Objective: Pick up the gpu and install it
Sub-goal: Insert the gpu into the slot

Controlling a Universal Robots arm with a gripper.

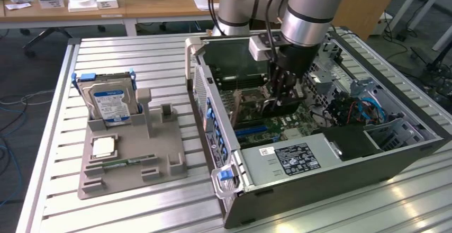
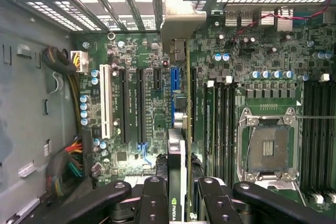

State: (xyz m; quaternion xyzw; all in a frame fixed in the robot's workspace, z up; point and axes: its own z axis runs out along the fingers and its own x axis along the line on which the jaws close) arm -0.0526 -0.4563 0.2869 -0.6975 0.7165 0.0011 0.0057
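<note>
- Plainly, the black-fingered hand (image 2: 177, 195), partly closed, clamps the thin green gpu (image 2: 178, 148) edge-on.
- The card's long axis runs parallel to the blue motherboard slot (image 2: 175, 85), just beside it.

The gpu (image 2: 177, 171) has a green board, a black block with a little green mark, and a shiny silver end. The gripper (image 2: 182, 199) is black. The motherboard (image 2: 147, 77) is dark green with black slots, one white slot (image 2: 105, 100) and one blue slot (image 2: 175, 85). In the exterior view, the case (image 1: 339, 182) is dark grey with blue clips (image 1: 224, 173). At nine o'clock from it, the hard drive (image 1: 109, 103) is silver with a blue and white label, on a grey stand (image 1: 134, 164). The table (image 1: 127, 53) is silver with long stripes. The arm (image 1: 310, 10) is silver and pale blue.
</note>
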